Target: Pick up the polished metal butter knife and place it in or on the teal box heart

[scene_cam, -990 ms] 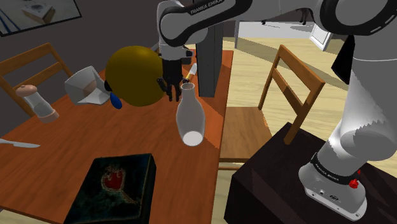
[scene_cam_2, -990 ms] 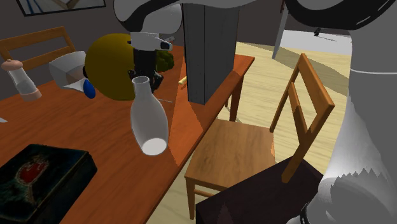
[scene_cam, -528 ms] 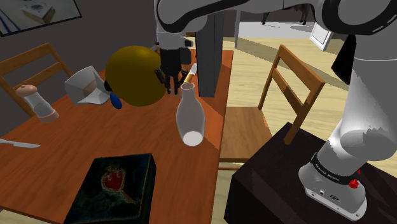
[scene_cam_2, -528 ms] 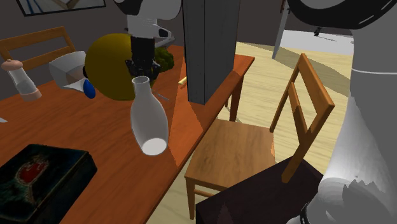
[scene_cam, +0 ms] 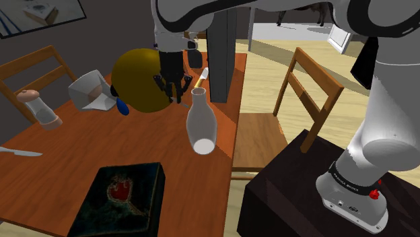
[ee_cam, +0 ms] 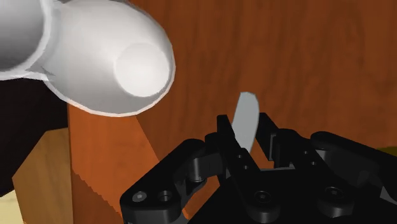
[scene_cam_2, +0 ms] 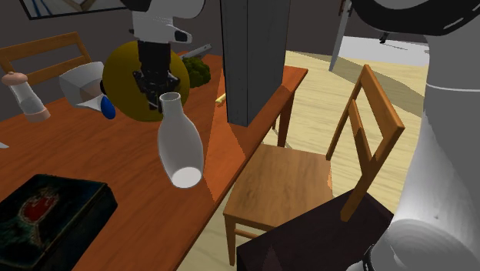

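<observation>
Brown wooden worktop [scene_cam: 67, 155] under a dark wall, and we go across it in the shoulder view. At the edge on that view's left lies a spare knife [scene_cam: 19, 152], flat on the wood and out of play. On the near edge sits the target, a dark box [scene_cam: 124, 195] with a red heart on its lid and nothing on it yet. Towards the far edge there's a big ochre ball [scene_cam: 138, 81], and right in front of it hangs the pincer [scene_cam: 172, 92], pointing down.

Now the wrist view: the butter knife [ee_cam: 245, 118], a pale silver blade, is pinched between the two black fingers with its tip poking out past them. So the pick looks done, I'd say, and this is the carry.

Just beside the pincer stands a white vase [scene_cam: 200, 124], and that's the hazard. The next move, as I read it: swing towards the near edge, keep the blade wide of the vase's neck, stop over the heart, come down low, then let go. Past the worktop's right-hand edge stands a wooden chair [scene_cam: 303, 94].
</observation>
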### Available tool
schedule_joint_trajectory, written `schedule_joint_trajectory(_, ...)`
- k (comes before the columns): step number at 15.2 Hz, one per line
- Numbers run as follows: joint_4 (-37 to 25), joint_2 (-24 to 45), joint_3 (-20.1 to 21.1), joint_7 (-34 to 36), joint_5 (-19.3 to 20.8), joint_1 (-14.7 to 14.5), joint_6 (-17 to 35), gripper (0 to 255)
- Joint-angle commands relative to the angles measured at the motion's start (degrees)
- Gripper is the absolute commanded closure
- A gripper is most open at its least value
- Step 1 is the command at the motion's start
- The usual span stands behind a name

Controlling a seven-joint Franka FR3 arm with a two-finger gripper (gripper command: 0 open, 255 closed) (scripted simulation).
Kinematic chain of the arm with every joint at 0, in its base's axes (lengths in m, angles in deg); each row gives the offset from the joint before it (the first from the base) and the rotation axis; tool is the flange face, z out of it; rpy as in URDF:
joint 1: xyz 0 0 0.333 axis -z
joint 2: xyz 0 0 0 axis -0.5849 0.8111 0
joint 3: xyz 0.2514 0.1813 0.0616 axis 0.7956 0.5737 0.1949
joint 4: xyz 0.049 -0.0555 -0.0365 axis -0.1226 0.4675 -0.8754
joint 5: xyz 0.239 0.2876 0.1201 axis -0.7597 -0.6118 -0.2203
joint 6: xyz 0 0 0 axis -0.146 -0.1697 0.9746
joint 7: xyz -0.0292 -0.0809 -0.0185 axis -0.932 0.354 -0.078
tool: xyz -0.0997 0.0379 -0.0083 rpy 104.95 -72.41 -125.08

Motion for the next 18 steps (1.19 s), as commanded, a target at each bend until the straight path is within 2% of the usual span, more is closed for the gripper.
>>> schedule_joint_trajectory(1, 1.30, -0.94, 0.83, 2.20, -0.19, -1.39, 0.87, 255)
schedule_joint_trajectory(10, -0.32, 0.86, 4.25, 13.49, 1.60, -9.41, 3.13, 255)
schedule_joint_trajectory(18, -7.37, 6.42, 6.26, 24.11, 5.35, -18.26, 3.13, 255)
